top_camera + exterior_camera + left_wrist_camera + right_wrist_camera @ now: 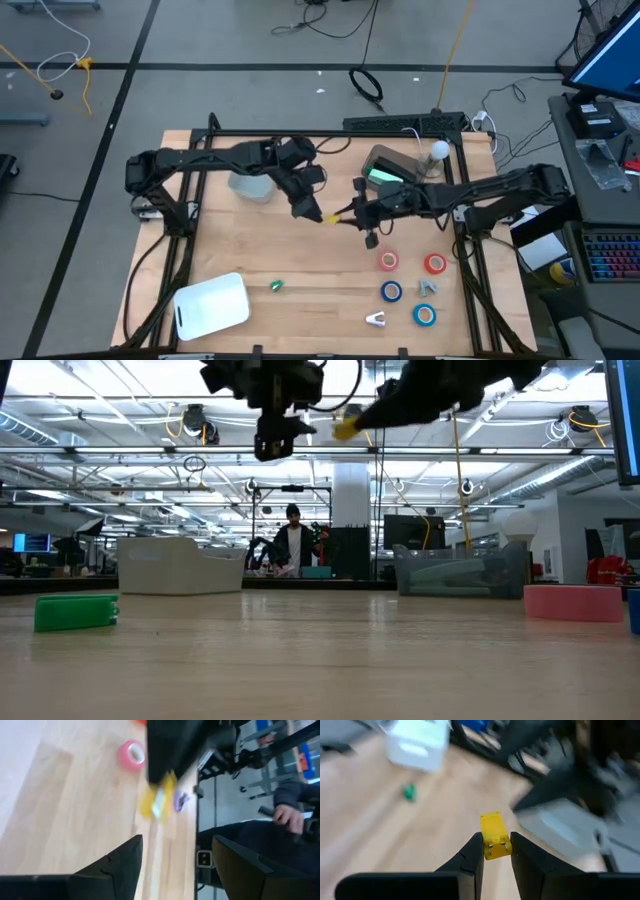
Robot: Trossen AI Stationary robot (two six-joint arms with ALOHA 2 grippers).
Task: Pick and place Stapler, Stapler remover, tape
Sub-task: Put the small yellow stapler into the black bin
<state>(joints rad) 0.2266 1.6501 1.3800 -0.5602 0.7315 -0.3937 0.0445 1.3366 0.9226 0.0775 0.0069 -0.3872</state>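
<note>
My right gripper [495,851] is shut on a small yellow stapler [494,836] high above the table's middle [330,217]. My left gripper [175,870] stands open just to the stapler's left [305,208], touching nothing. Two red tape rolls [389,261] [434,264] and two blue ones [391,291] [424,315] lie flat at the near right. Among them lie a whitish stapler remover [376,319] and a small grey piece [428,287]. A small green object [277,286] lies near the front. My right gripper pinches the yellow stapler's near end [492,847] between its two fingers [475,854]. The rest of the stapler sticks out past the fingertips. The fingers come from the table's right, slanting slightly down. The stapler is lifted well clear of the table [347,426].
A white bin [212,305] stands at the near left. A clear bin [250,185] stands at the far left under my left arm, and another bin [390,165] at the far right. A person [292,545] shows in the room beyond. Bare wood lies in the middle.
</note>
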